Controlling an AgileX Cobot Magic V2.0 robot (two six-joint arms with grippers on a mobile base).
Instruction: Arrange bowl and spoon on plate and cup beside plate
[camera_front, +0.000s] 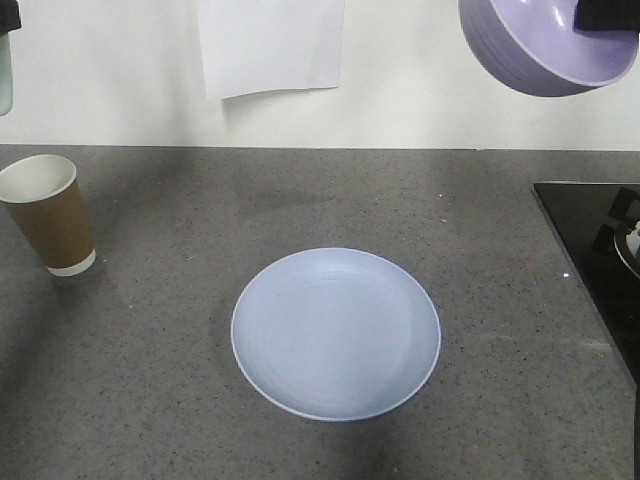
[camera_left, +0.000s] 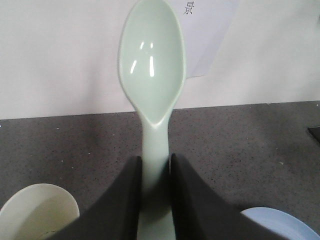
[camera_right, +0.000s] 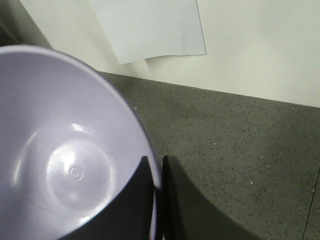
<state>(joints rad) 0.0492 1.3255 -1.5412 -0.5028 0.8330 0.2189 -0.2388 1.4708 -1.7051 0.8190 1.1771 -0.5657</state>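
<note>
Pinching the tilted bowl (camera_front: 545, 50) by its rim, the right end effector (camera_right: 155, 161) should level it above the plate (camera_front: 335, 333) centre, while the left end effector (camera_left: 156, 165) clamps the spoon (camera_left: 151, 65).

Black left gripper (camera_left: 155, 162), smooth tapered fingers (camera_left: 120, 202)

I read only one mark — the character 景 (camera_left: 189, 7), printed in grey at the top of the white paper sheet (camera_left: 212, 45) on the wall (camera_left: 50, 60), seen from the left wrist view.
</note>
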